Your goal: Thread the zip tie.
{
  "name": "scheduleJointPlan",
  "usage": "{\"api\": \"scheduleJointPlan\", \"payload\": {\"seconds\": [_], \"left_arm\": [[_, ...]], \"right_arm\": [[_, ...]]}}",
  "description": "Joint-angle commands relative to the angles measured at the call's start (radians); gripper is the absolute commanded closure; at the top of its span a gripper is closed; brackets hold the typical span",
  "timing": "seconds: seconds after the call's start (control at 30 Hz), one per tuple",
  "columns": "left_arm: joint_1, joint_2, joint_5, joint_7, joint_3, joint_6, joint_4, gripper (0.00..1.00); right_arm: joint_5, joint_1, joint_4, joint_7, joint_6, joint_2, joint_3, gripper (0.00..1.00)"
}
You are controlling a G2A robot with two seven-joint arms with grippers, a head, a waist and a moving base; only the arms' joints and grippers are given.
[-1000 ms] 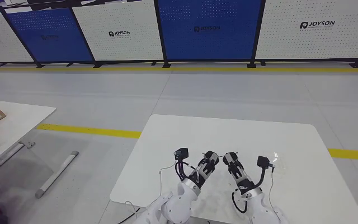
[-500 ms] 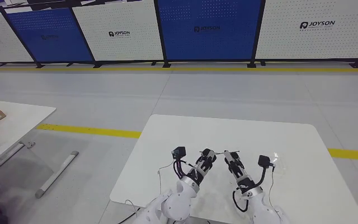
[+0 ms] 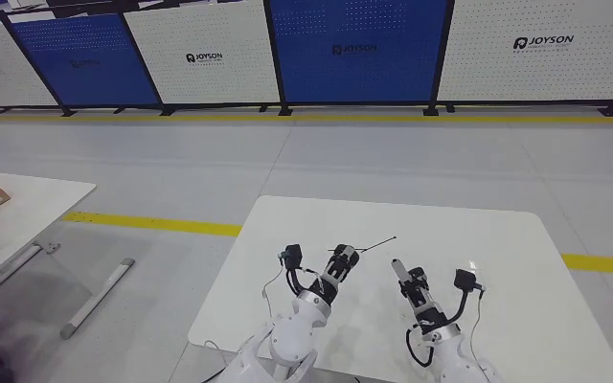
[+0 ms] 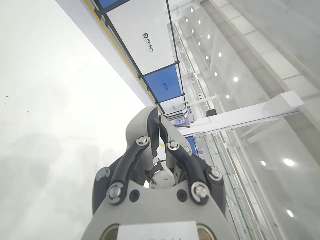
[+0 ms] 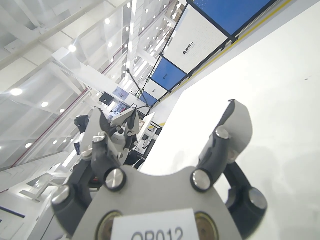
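Fingers of the left gripper pinch the zip tie; its long axis points toward the right gripper. Right fingers are spread, near the free tip

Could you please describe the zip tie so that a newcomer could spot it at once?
Find the white table and, over its left half, the left gripper, which is shut. The zip tie is pinched in it and juts out over the table's middle. It is a thin, bent black strip, far slimmer than either arm.
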Motion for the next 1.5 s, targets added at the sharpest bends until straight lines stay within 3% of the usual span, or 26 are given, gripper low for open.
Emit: {"api": "scheduleJointPlan", "payload": {"seconds": [0.0, 0.3, 0.43, 0.77, 0.87, 0.97, 1.03, 1.47], "left_arm": [[0.000, 0.000, 0.000, 0.000, 0.000, 0.000, 0.000, 1.00], [0.019, -0.009, -0.175, 0.032, -0.034, 0.006, -0.037, 1.00], [0.032, -0.010, -0.223, 0.003, -0.038, 0.001, -0.052, 1.00], [0.032, -0.010, -0.226, -0.001, -0.038, -0.001, -0.050, 1.00], [0.030, -0.010, -0.212, -0.009, -0.031, -0.001, -0.048, 1.00], [0.035, -0.009, -0.206, -0.020, -0.028, -0.001, -0.058, 1.00], [0.040, -0.008, -0.210, -0.023, -0.029, -0.001, -0.064, 1.00], [0.043, -0.007, -0.196, -0.042, -0.017, -0.008, -0.059, 1.00]], "right_arm": [[-0.029, 0.004, -0.001, 0.014, 0.015, 0.002, -0.001, 0.00], [-0.384, 0.021, 0.029, -0.066, 0.039, 0.013, -0.016, 0.00], [-0.505, 0.027, 0.048, -0.097, 0.048, 0.017, -0.025, 0.00], [-0.508, 0.028, 0.049, -0.100, 0.048, 0.017, -0.026, 0.00], [-0.522, 0.036, 0.054, -0.025, 0.002, 0.023, -0.028, 0.00], [-0.537, 0.037, 0.055, -0.014, -0.039, 0.028, -0.020, 0.00], [-0.558, 0.032, 0.050, -0.062, -0.010, 0.029, -0.007, 0.00], [-0.521, 0.032, 0.042, -0.060, 0.015, 0.026, -0.011, 0.00]]}}
